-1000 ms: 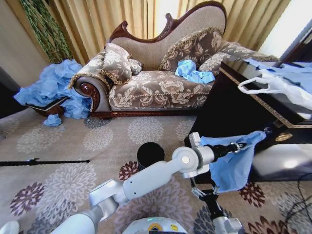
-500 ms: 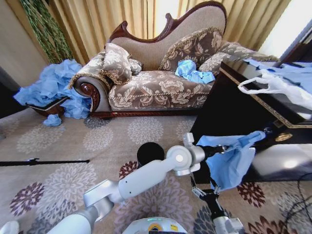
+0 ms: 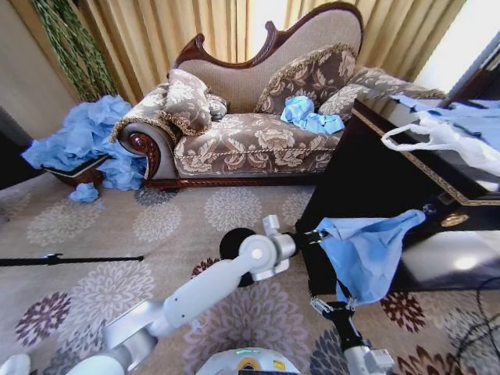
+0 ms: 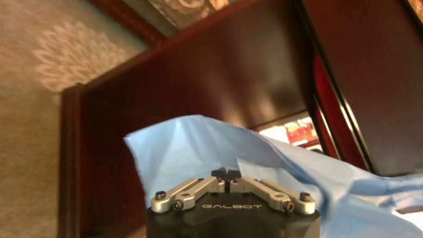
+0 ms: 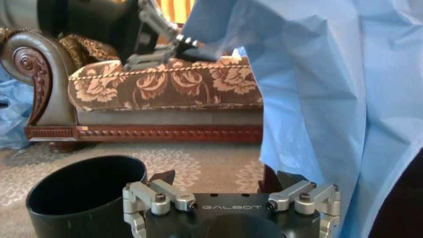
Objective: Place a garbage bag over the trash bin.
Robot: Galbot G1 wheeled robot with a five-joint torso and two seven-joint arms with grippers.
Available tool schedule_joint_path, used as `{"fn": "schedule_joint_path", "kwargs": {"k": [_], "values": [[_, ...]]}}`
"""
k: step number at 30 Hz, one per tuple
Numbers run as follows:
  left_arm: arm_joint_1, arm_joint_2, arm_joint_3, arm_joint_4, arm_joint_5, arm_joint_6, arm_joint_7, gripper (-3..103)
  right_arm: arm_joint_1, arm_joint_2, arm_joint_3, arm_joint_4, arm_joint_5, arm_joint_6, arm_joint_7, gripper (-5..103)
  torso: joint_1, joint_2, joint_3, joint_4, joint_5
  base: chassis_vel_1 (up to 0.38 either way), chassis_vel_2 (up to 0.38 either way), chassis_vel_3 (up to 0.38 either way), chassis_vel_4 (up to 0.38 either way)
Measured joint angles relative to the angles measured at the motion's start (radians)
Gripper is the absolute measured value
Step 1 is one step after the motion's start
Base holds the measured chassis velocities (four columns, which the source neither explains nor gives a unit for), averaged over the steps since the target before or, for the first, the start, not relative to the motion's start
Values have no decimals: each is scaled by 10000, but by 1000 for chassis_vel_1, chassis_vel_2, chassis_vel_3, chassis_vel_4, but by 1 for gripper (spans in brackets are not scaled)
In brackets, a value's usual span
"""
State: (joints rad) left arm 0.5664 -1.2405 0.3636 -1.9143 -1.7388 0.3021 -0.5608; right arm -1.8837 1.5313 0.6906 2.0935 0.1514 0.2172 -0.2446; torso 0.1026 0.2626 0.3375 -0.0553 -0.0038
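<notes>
My left tool (image 3: 319,233) is pinched shut on the top edge of the garbage bag (image 3: 366,256), and in the left wrist view its two fingers meet on a fold of the blue plastic (image 4: 227,174). The bag hangs in the air from that grip, spread in front of the dark cabinet (image 3: 367,168) and above the patterned carpet (image 3: 101,289). My right tool (image 3: 328,303) sits under the bag's lower edge; its fingers are spread apart, with one side against the hanging plastic, and I cannot tell whether it has any hold. The trash bin (image 3: 234,242) stands upright on the carpet just behind my left arm, its mouth uncovered, near the bag but apart from it.
</notes>
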Motion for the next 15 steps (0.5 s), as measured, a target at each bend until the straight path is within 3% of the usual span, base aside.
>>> {"fn": "schedule_joint_path", "kwargs": {"k": [15], "values": [[2010,1400,-2313,-1044,11,102,17,0,-230,9,-223,261,-227,-23,-175,100,0,0,0,2,0,0,0,0,0]]}}
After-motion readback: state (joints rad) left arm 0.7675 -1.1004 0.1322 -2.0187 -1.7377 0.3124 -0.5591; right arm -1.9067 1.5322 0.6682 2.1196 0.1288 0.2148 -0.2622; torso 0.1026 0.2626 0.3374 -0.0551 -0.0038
